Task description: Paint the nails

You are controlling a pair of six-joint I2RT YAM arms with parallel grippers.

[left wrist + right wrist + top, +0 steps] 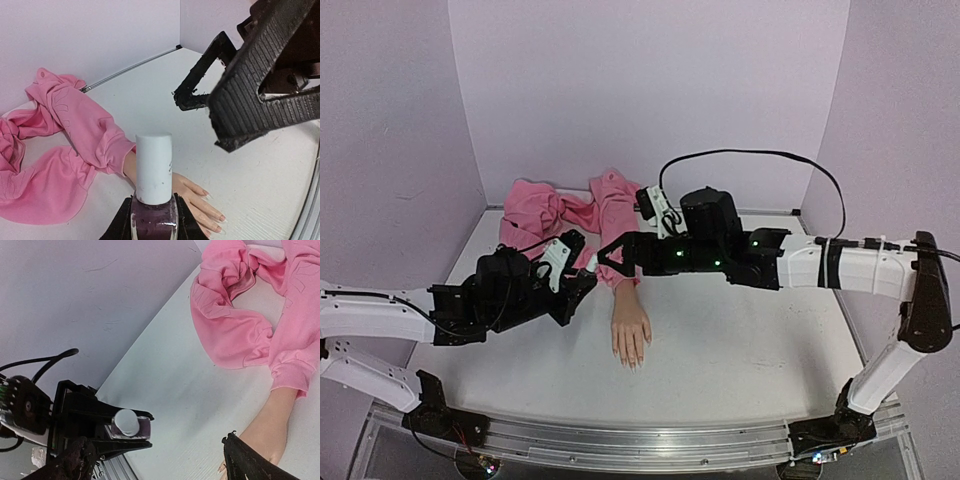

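Pink cloth is lying bunched at the back left of the table. The left gripper is clamping a purple polish bottle, its white cap on. Just right, the mannequin hand is lying flat, nails pointing toward the near edge. The right gripper is hovering spread wide over the sleeve cuff, hiding part of it from above.

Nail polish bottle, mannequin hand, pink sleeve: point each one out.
Nail polish bottle (154,172), left wrist view, on its white cap.
Mannequin hand (631,336), top view, back of the hand.
Pink sleeve (292,352), right wrist view, near the cuff.
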